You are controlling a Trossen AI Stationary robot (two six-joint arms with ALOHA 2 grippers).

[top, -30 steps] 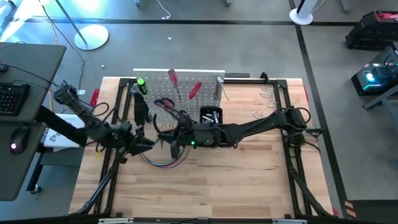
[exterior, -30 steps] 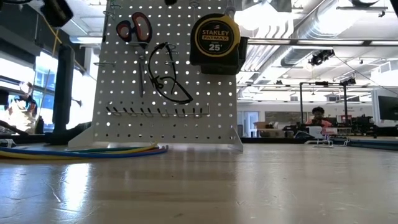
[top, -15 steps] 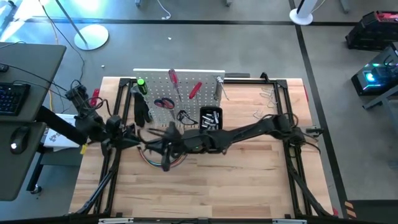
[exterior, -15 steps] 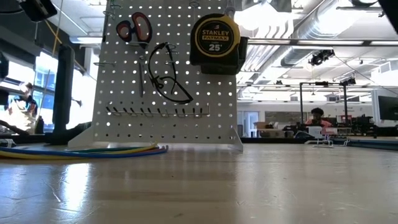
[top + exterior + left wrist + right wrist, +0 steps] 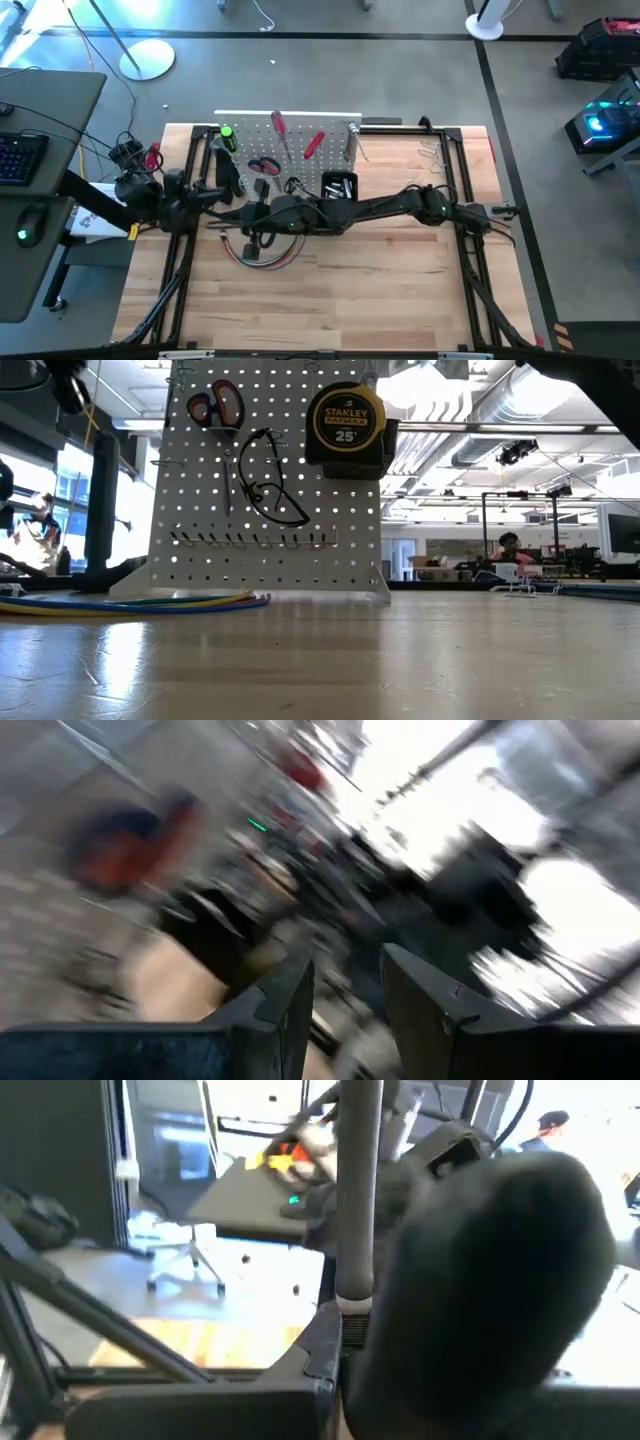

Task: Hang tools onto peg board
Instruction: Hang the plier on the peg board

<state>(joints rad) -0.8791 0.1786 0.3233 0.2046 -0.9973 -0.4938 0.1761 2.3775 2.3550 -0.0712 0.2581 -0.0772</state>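
Peg board point(image 5: 285, 155) sits at 12 o'clock of the table point(image 5: 400, 290), propped up so hooks face the arms. Already hung: red-handled scissors point(image 5: 216, 404), yellow tape measure point(image 5: 346, 420), safety glasses point(image 5: 268, 478); screwdrivers point(image 5: 279, 125) visible from above. Left gripper point(image 5: 345, 995) at 9 o'clock, fingers slightly spread, pinching nothing, and its view is blurred. Right gripper point(image 5: 255, 222) reaches across to about 10 o'clock, above the coloured cables point(image 5: 262, 256); its fingers are nearly shut on a dark, long-handled thing.
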